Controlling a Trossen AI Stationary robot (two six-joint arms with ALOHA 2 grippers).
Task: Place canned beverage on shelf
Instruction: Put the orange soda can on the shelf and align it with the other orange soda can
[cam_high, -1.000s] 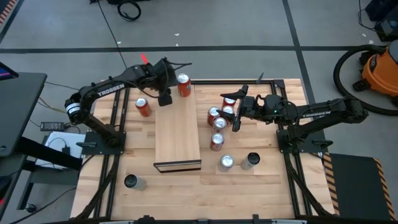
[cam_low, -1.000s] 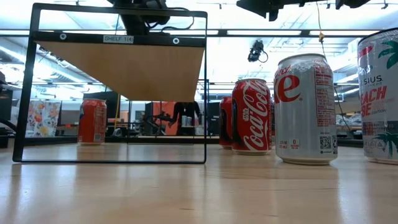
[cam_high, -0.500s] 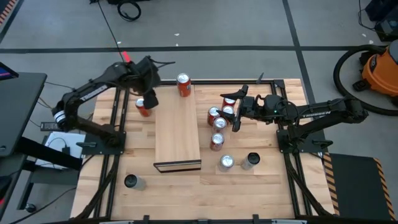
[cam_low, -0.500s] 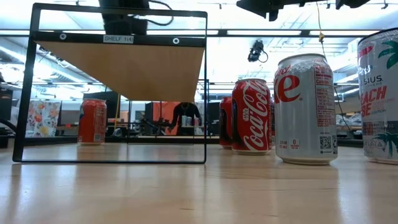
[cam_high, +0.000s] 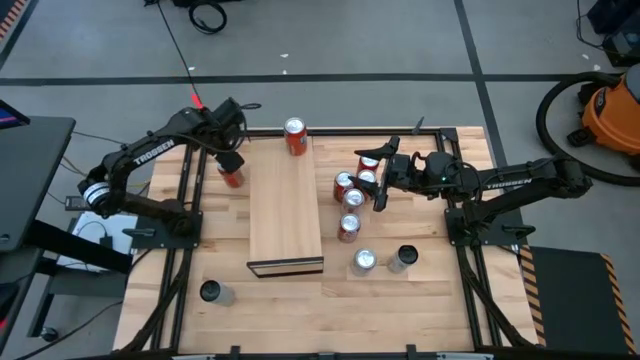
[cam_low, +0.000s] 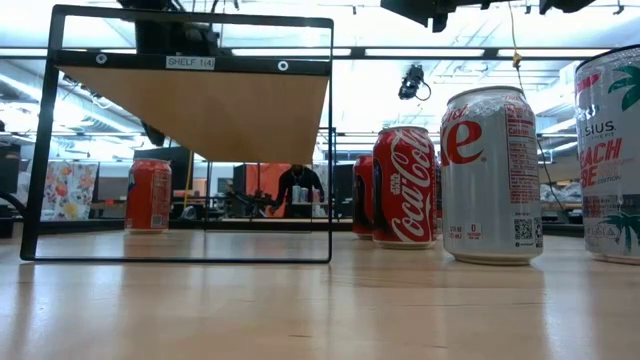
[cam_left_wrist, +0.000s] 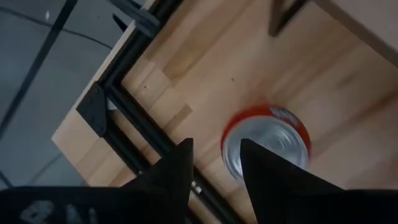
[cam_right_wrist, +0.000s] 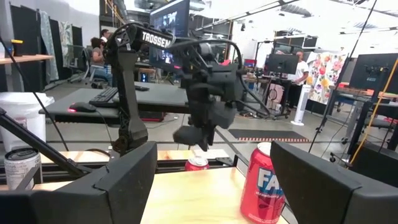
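Left gripper (cam_left_wrist: 214, 165) (apart) over round-topped can (cam_left_wrist: 266, 144)

The slatted pale wood table (cam_high: 290, 310) carries a long rectangular pale wood shelf (cam_high: 284, 215), which bears one red drink can (cam_high: 295, 137) upright at its far end. Directly on the table stand a red can (cam_high: 232, 174) left of the shelf, a cluster of red cans (cam_high: 350, 200) to its right, a silver-topped can (cam_high: 363, 262), a dark-topped can (cam_high: 404, 257), and another dark-topped can (cam_high: 211, 292) near the front left.
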